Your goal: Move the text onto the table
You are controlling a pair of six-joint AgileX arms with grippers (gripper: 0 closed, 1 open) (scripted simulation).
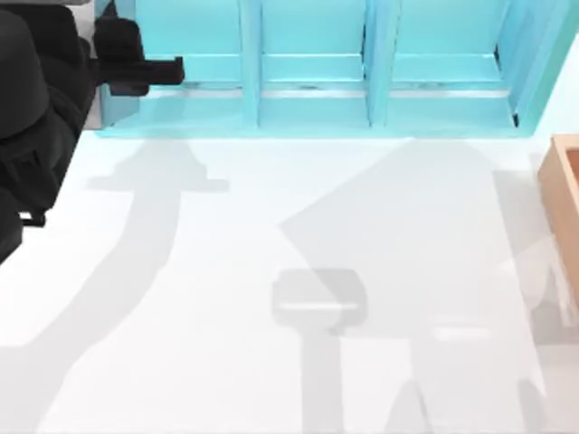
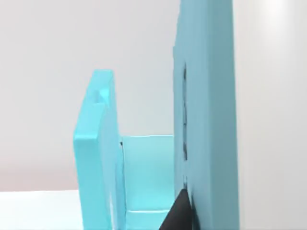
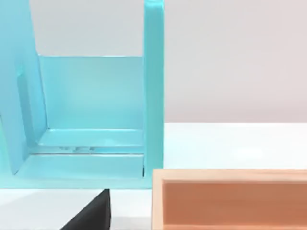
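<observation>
Table [image 1: 118, 271] – broad, flat, matte white, taking most of the top view and crossed by soft grey shadows. It also shows as a pale strip in the right wrist view [image 3: 230, 143].

Shelf [image 1: 251, 63] – light-blue, smooth and faintly glossy, running along the upper edge of the frame. Two upright dividers cut it into three square-cornered bays, with a pale streak of reflection across each bay. The left wrist view shows it end-on: thick slab walls [image 2: 206, 120] with crisp edges. The right wrist view looks into one bay, past a thin side panel [image 3: 153, 96].

Box [image 1: 565, 208] – tan, wood-like, with thick flat walls, at the right edge of the frame, apart from the shelf. Its open rectangular cavity fills the lower right of the right wrist view [image 3: 230, 196].

Left arm – bulky, matte black, in the upper left corner. Left gripper [image 1: 167, 70] reaches level toward the shelf's left bay; spread or pressed together, cannot tell.

Right gripper [image 3: 91, 215] – a dark wedge at the lower edge of its wrist view, just beside the box; state cannot be told.

Where the text lies, cannot tell.
</observation>
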